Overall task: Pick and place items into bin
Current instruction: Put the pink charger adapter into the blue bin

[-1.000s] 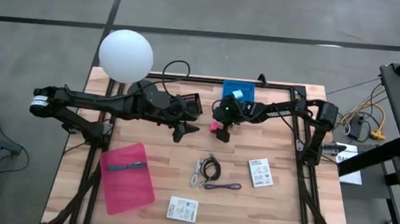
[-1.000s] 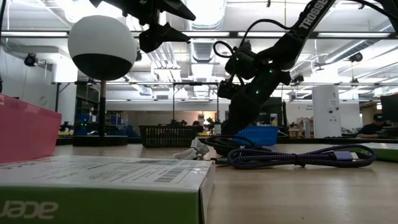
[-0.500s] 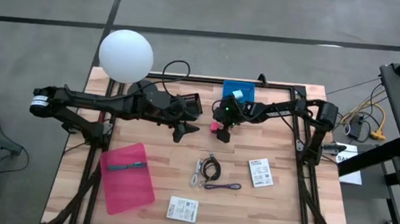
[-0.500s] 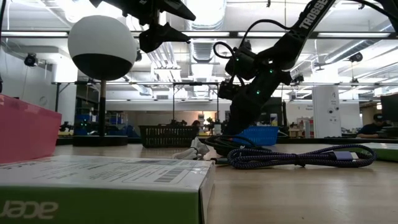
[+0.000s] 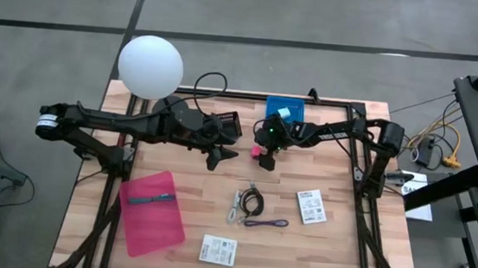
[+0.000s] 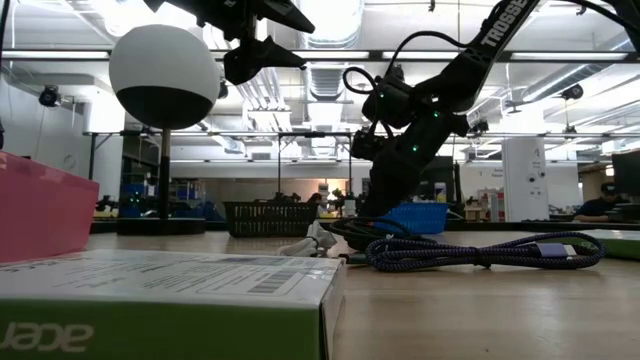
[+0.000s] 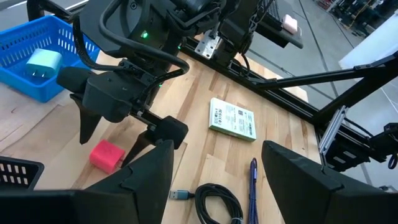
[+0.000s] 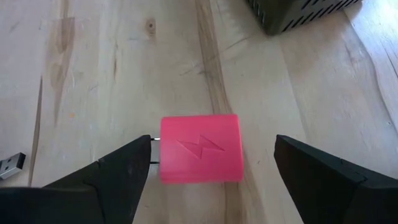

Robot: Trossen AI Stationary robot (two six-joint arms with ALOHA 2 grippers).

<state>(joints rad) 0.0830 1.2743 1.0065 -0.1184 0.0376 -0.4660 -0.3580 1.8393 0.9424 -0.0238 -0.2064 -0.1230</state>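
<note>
A pink cube (image 8: 200, 148) with a lightning mark lies flat on the wooden table (image 5: 185, 160), two small metal prongs sticking out of one side. My right gripper (image 8: 211, 163) is low over it and open, one finger on each side; the high view shows this gripper (image 5: 264, 160) by the cube (image 5: 260, 153). The blue bin (image 5: 284, 116) behind it holds a pale teal cube (image 5: 284, 113). My left gripper (image 5: 220, 157) hangs open above the table's middle, holding nothing. A tied teal cable (image 5: 151, 199), coiled cables (image 5: 250, 203) and white packets (image 5: 311, 206) lie nearer the front. My right gripper comes slanting down from the far right, its fingers straddling the pink cube. A clear gap shows between the cube and one finger (image 8: 311, 174). The cube's prongs (image 8: 154, 139) reach the other fingertip (image 8: 134, 163); whether they touch, I cannot tell.
A black basket (image 5: 227, 123) stands left of the bin. A white globe lamp (image 5: 150, 65) is at the far left. The teal cable lies on a pink tray (image 5: 152, 213) at the front left. A purple cable (image 5: 266, 223) and a second packet (image 5: 218, 249) lie near the front.
</note>
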